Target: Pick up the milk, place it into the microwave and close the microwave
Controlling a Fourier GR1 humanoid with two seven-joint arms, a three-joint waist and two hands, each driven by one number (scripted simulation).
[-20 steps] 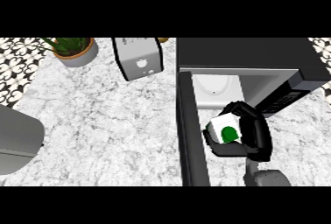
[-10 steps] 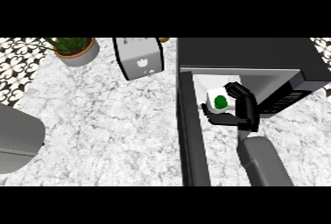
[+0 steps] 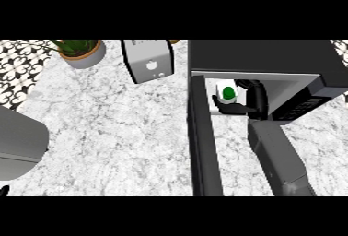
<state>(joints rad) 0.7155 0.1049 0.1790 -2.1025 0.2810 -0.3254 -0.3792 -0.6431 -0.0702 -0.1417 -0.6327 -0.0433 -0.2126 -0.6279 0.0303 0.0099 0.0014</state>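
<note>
Fingers (image 3: 257, 89): black right hand (image 3: 254, 104) curled round white, green-marked milk carton (image 3: 226, 92) inside black microwave (image 3: 265, 57).
Carton axis: apparently upright.

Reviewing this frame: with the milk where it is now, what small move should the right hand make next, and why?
Probably move the white milk carton with the green mark deeper into the cavity and keep the fingers closed. The right hand is curled round the carton, which already sits inside the black microwave, past its open door. It still seems to need to go further in before the release.
</note>
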